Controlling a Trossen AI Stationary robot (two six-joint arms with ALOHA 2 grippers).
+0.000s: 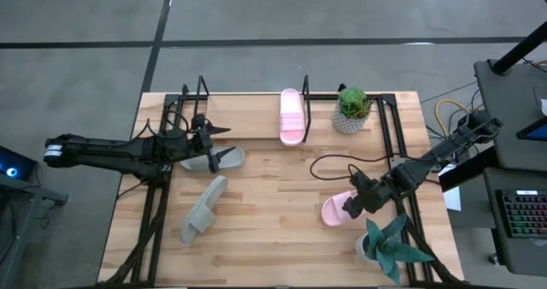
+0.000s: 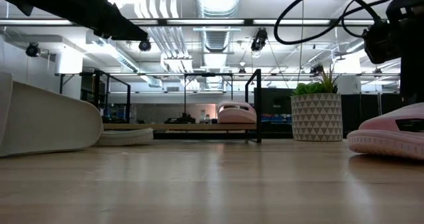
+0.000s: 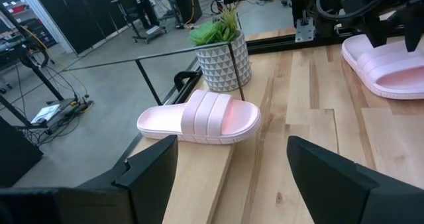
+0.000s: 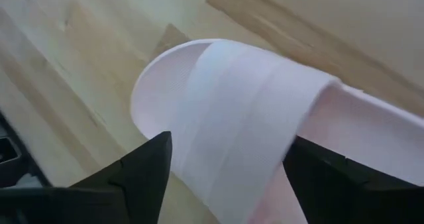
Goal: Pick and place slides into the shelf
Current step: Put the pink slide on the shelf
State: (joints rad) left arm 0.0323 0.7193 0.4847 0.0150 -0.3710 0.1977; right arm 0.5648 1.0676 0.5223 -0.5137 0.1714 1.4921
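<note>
**Right gripper over a pink slide, one pink slide on the shelf**

The right gripper (image 1: 355, 205) is low over a pale pink slide (image 1: 336, 209) that lies on the tabletop (image 1: 282, 238) near the right side. In the right wrist view its two dark fingers (image 4: 149, 168) stand wide apart, one on each side of the broad strap of this slide (image 4: 252, 124). The pictures do not show whether the fingers touch the strap.

The second pale pink slide (image 1: 291, 115) rests on the shelf (image 1: 248, 109) at the far edge of the table, near the middle, close to a black upright frame. The left wrist view shows it lying flat on the light board (image 3: 205, 177), with its sole down.

The left gripper (image 1: 203, 141) hovers over the left part of the table, just beside a grey-green slide (image 1: 224, 159) that lies near the shelf. Its fingers (image 3: 149, 168) are open and hold nothing. The other grey-green slide (image 1: 203, 209) lies on the tabletop nearer to the front, turned at an angle.

A small plant in a patterned white pot (image 1: 351, 111) stands to the right of the slide on the shelf. Another potted plant (image 1: 389, 246) stands at the front right corner, near the right gripper. A black cable (image 1: 342, 162) hangs in a loop above the table between them.
</note>
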